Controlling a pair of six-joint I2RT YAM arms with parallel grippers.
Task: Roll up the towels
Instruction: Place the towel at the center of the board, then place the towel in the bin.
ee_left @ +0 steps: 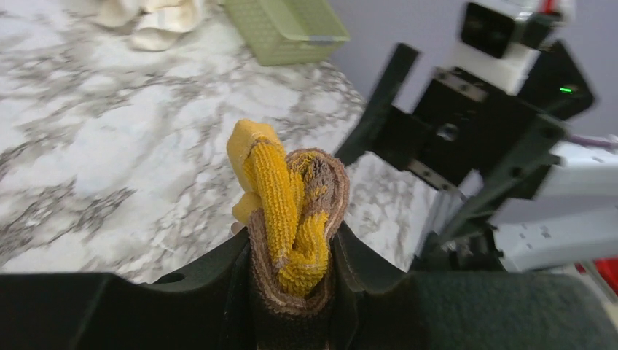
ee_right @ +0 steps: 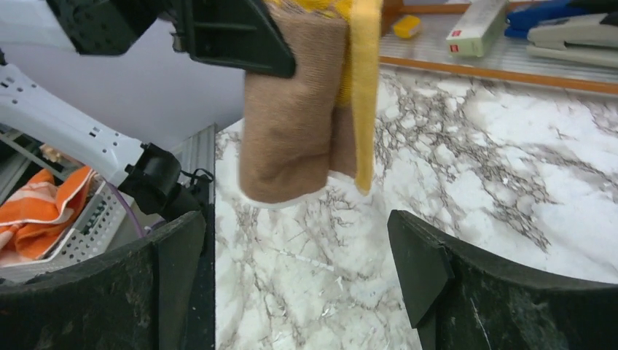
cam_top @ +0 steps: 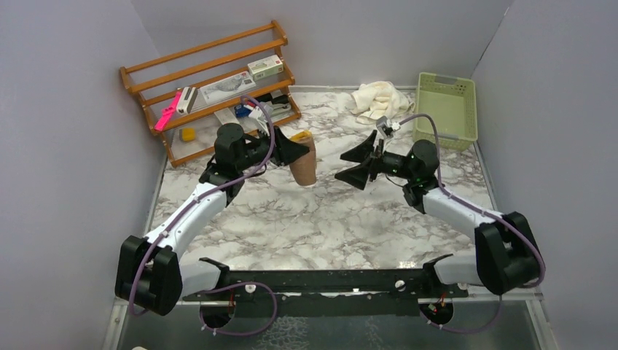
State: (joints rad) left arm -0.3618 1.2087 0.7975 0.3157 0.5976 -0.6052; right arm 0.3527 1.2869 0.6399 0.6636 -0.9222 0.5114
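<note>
A rolled mustard-yellow towel (cam_top: 304,160) with a brown outer side hangs upright above the marble table, pinched in my left gripper (cam_top: 295,149). In the left wrist view its yellow and brown layers (ee_left: 291,219) are squeezed between the two black jaws. My right gripper (cam_top: 358,166) stands open a short way to the right of the roll, not touching it; in its wrist view the roll (ee_right: 299,109) hangs beyond the wide-apart fingers (ee_right: 430,262). The cream towel (cam_top: 379,100) lies crumpled at the back of the table.
A pale green basket (cam_top: 446,109) stands at the back right, beside the cream towel. A wooden rack (cam_top: 211,87) with small boxes and stationery runs along the back left. Grey walls close in both sides.
</note>
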